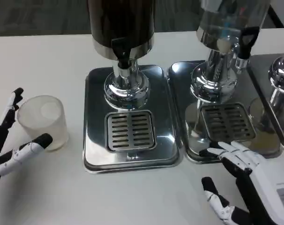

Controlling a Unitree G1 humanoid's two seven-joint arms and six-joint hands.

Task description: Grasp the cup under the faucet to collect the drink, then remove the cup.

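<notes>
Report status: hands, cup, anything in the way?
Left robot hand open around cup, left of dispenser tray. Right robot hand open, idle. Path clear.

A single head view looks steeply down and forward from above the robot's side of the white table (48,197). It sits close, so the three drink dispensers are cut off at the top or right edge and only their lower bodies and steel trays (93,154) show. The table's far edge and dark floor cross the top.

a second dispenser (224,51) (clear tank) on its steel tray (179,75), white table (48,187).
</notes>
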